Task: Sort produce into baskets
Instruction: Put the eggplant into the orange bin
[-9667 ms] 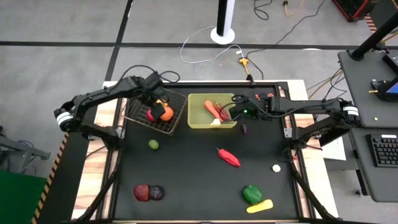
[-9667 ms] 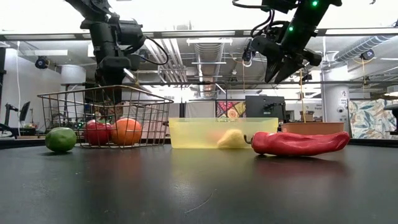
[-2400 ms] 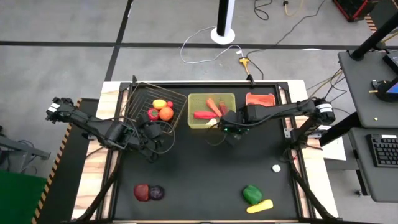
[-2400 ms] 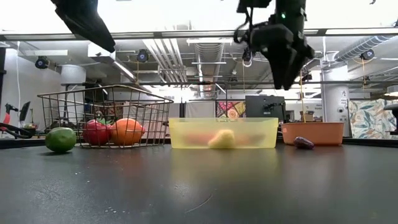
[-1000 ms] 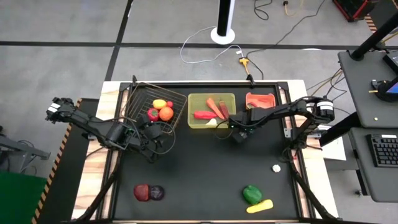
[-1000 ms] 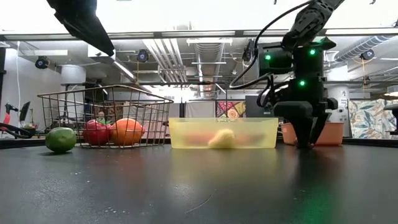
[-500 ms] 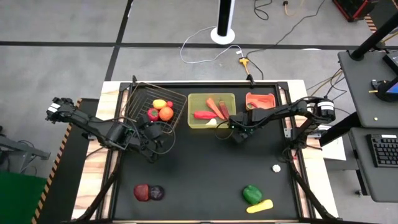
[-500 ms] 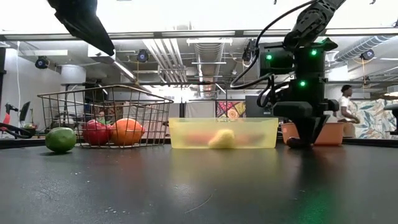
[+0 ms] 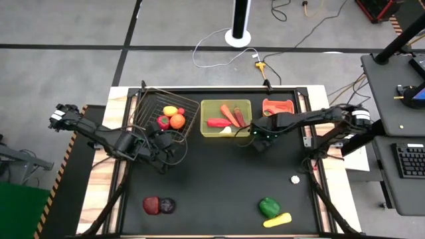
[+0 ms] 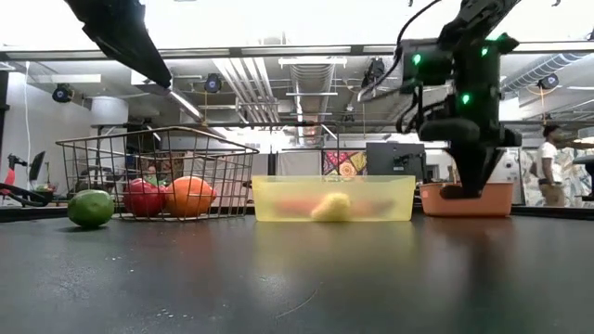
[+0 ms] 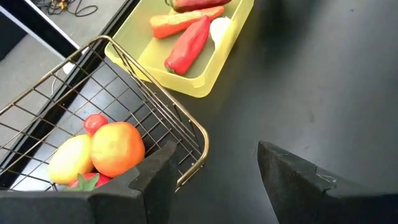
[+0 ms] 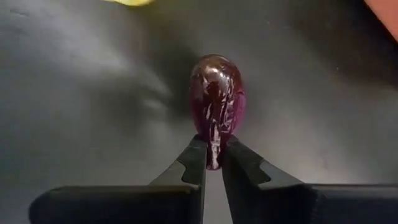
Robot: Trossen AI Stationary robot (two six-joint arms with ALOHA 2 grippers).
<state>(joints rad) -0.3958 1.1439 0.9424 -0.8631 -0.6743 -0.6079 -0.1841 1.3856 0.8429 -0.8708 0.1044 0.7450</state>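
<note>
The right hand [image 12: 213, 163] pinches a glossy purple eggplant [image 12: 217, 102] above the bench [image 9: 212, 186]. The left hand [image 11: 214, 168] hovers open beside the wire basket [image 11: 81, 112].

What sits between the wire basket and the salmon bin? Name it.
The yellow-green tray sits between the wire basket and the salmon bin, as the high view shows.

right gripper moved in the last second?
Yes. The right gripper has risen, holding the purple piece; its tips are now level with the salmon bin instead of down at the tabletop.
</note>
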